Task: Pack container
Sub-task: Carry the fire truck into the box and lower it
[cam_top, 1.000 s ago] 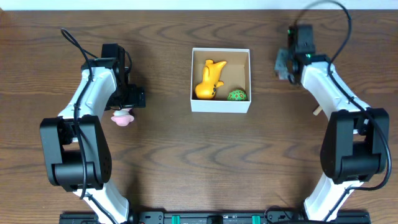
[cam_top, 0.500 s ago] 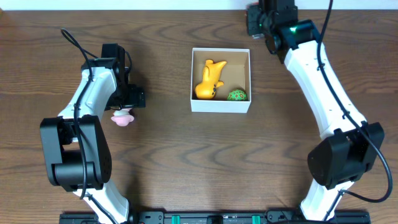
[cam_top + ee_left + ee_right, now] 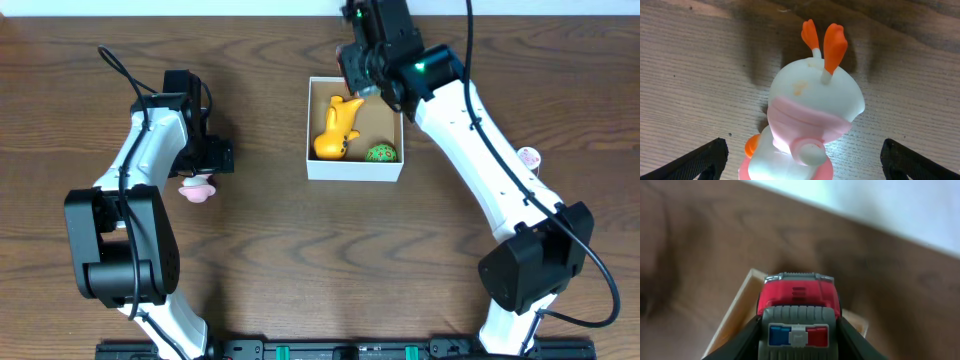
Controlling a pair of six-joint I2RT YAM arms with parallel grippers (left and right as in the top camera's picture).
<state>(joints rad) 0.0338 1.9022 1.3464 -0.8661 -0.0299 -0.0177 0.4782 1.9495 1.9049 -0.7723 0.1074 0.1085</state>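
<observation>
The container, a shallow white box with a tan inside, sits at mid-table and holds a yellow toy and a green ball. My right gripper hangs over the box's far edge, shut on a red and grey toy car with a blue and red light bar; the box's corner shows beneath it. My left gripper is open, its fingers wide on either side of a pink and white toy with orange ears, which also shows in the overhead view on the table.
A small pink and white object lies on the wood at the right. The far table edge meets a pale surface just behind the box.
My right arm has swung left from the table's far right to over the container's far edge, carrying the toy car. The left arm has not moved.
</observation>
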